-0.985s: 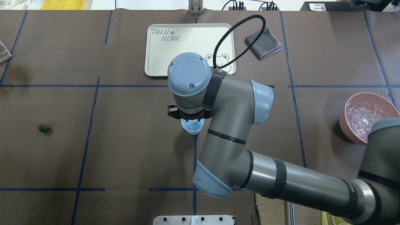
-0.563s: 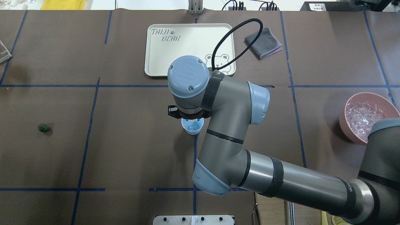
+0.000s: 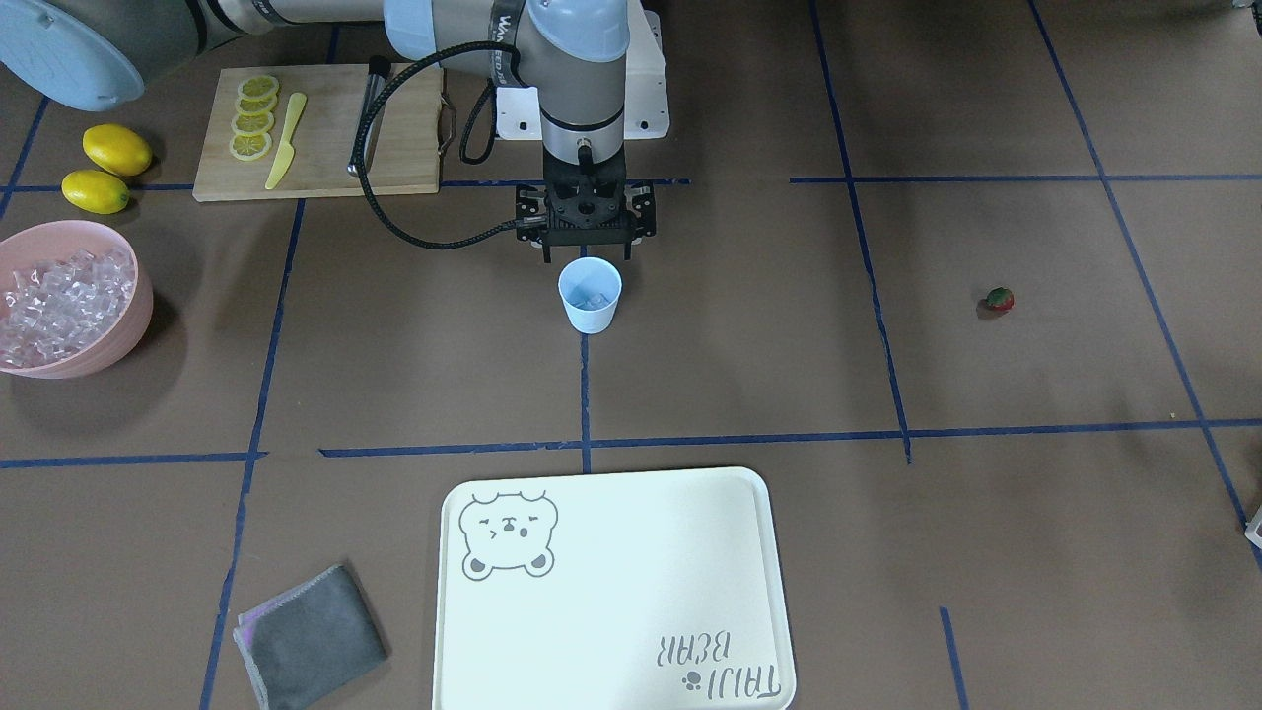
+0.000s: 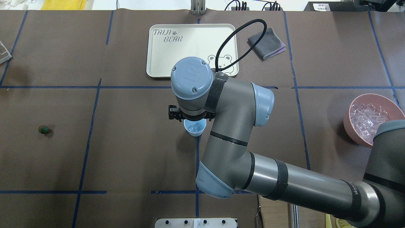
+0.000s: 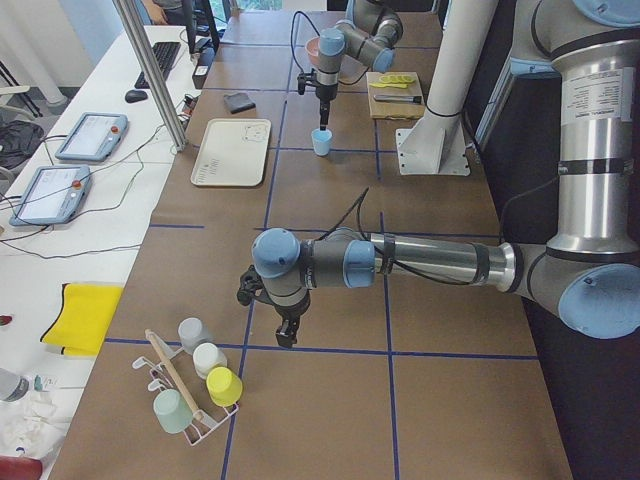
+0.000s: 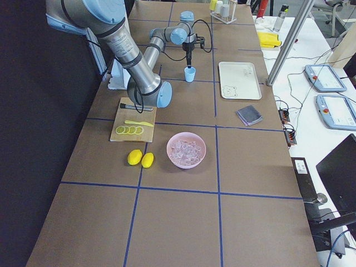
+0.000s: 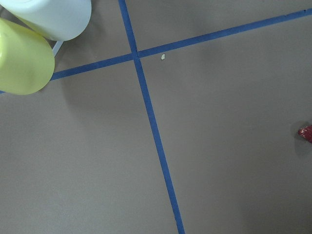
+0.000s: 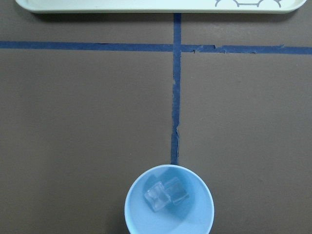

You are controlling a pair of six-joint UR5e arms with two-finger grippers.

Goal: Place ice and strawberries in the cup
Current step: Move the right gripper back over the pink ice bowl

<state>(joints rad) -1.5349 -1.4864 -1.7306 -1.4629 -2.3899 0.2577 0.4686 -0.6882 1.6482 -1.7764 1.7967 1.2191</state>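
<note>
The pale-blue cup (image 3: pixel 590 296) stands upright near the table's middle, and two ice cubes (image 8: pixel 163 194) lie in its bottom. My right gripper (image 3: pixel 589 258) hangs just above the cup's rim on the robot's side, open and holding nothing. More ice (image 3: pixel 59 301) fills the pink bowl (image 3: pixel 99 357). The strawberry (image 3: pixel 999 299) lies alone on the mat far off on my left side, and it also shows at the right edge of the left wrist view (image 7: pixel 306 132). My left gripper (image 5: pixel 287 335) shows only in the exterior left view, low over the mat; whether it is open I cannot tell.
A white bear tray (image 4: pixel 190 47) lies beyond the cup, with a grey cloth (image 4: pixel 266 42) to its right. A cutting board (image 3: pixel 394 128) with lemon slices and a knife, and two lemons (image 3: pixel 116 148), sit near the bowl. A rack of cups (image 5: pixel 195 390) stands at the left end.
The right wrist has hardly moved. Ice cubes now show more clearly in the cup.
</note>
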